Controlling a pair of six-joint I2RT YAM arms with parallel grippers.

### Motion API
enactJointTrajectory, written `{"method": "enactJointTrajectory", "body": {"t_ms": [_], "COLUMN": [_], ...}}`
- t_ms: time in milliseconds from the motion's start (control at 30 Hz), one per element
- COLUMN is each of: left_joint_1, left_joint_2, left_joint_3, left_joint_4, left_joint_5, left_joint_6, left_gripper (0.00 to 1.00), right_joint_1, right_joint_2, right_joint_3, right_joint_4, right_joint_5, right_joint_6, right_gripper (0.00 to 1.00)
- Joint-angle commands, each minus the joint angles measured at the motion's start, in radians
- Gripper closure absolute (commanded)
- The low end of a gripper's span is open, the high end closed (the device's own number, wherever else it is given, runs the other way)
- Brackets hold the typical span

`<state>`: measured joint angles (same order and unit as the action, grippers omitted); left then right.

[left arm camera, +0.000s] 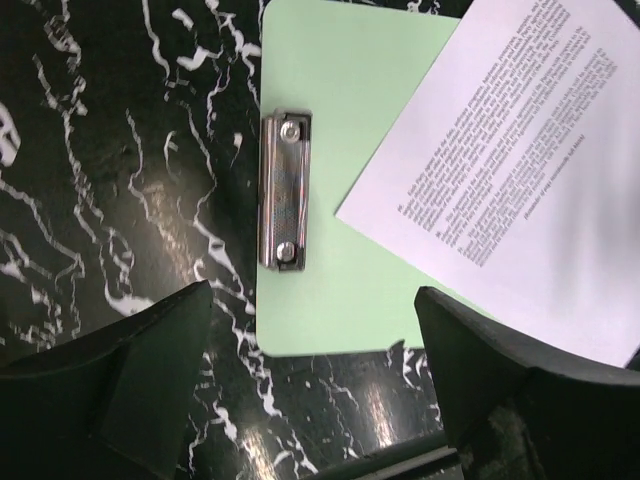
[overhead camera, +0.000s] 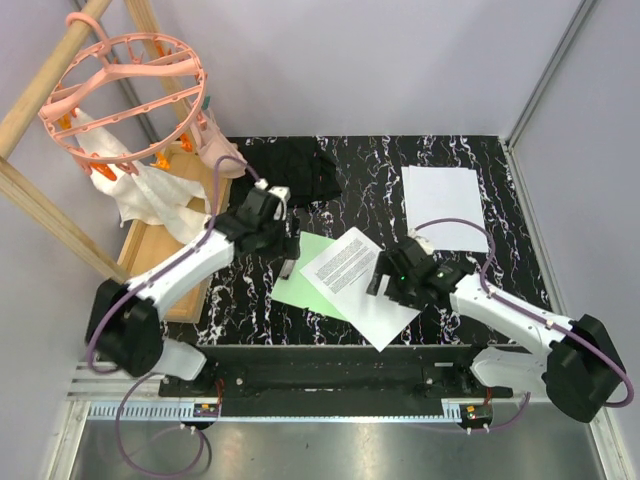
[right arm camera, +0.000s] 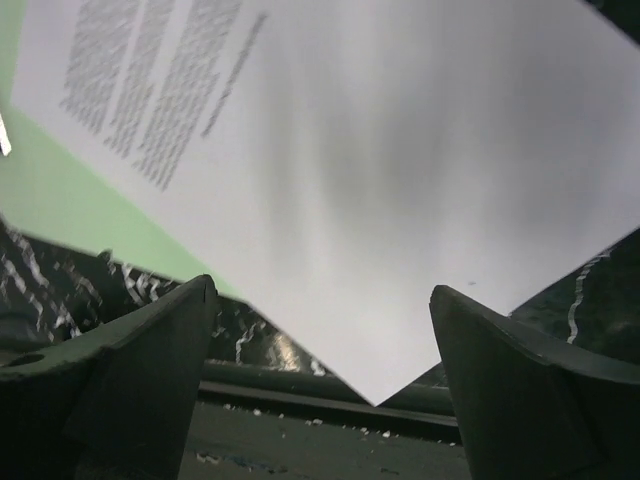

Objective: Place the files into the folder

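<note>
The light-green folder (overhead camera: 300, 285) lies flat on the black marbled table, its metal clip (left arm camera: 284, 190) at the short edge nearest my left gripper (overhead camera: 288, 256). A printed file (overhead camera: 352, 282) lies askew, partly on the folder (left arm camera: 350, 120) and partly on the table, its near corner reaching the table's front edge. A blank file (overhead camera: 443, 205) lies apart at the back right. My left gripper (left arm camera: 315, 290) hovers open over the folder's clip end, holding nothing. My right gripper (overhead camera: 385, 282) is open above the printed file (right arm camera: 380, 180), its fingers over the sheet's middle, not pinching it.
A black fabric piece (overhead camera: 290, 168) lies at the back middle. A pink hanger rack (overhead camera: 125, 90) with a white cloth (overhead camera: 150, 195) hangs over a wooden board (overhead camera: 155, 255) at the left. A dark rail (overhead camera: 330, 362) runs along the table's front edge.
</note>
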<state>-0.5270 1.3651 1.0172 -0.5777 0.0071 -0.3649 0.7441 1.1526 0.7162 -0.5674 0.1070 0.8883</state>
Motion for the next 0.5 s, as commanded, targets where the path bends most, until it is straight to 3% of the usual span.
{"method": "enactJointTrajectory", "body": {"t_ms": [0,100,233,333,467], "left_joint_1": [0.005,0.007,0.004,-0.007,-0.028], "left_joint_2": [0.167,0.296,0.362,0.322,0.345], "left_joint_3": [0.139,0.214,0.258,0.238,0.241], "left_joint_4": [-0.016,-0.065,-0.093,-0.028,0.09], "left_joint_5": [0.021,0.021,0.005,0.066,0.247], "left_joint_6": [0.113,0.142,0.143,0.107,0.054], "left_gripper": [0.15,0.18,0.23,0.24,0.28], "right_joint_1": [-0.092,-0.115,-0.147,-0.164,-0.198], "right_joint_2": [-0.001,0.05,0.032,0.016,-0.025], "right_joint_3": [-0.012,0.049,-0.015,-0.052,-0.109], "right_joint_4": [0.092,-0.018,-0.011,-0.009,-0.006], "right_joint_5": [-0.032,0.089,0.115,0.115,0.111], "right_joint_6": [-0.006,-0.005,0.099,0.152,0.201], "right_gripper": [0.03,0.03,0.06,0.06,0.08]}}
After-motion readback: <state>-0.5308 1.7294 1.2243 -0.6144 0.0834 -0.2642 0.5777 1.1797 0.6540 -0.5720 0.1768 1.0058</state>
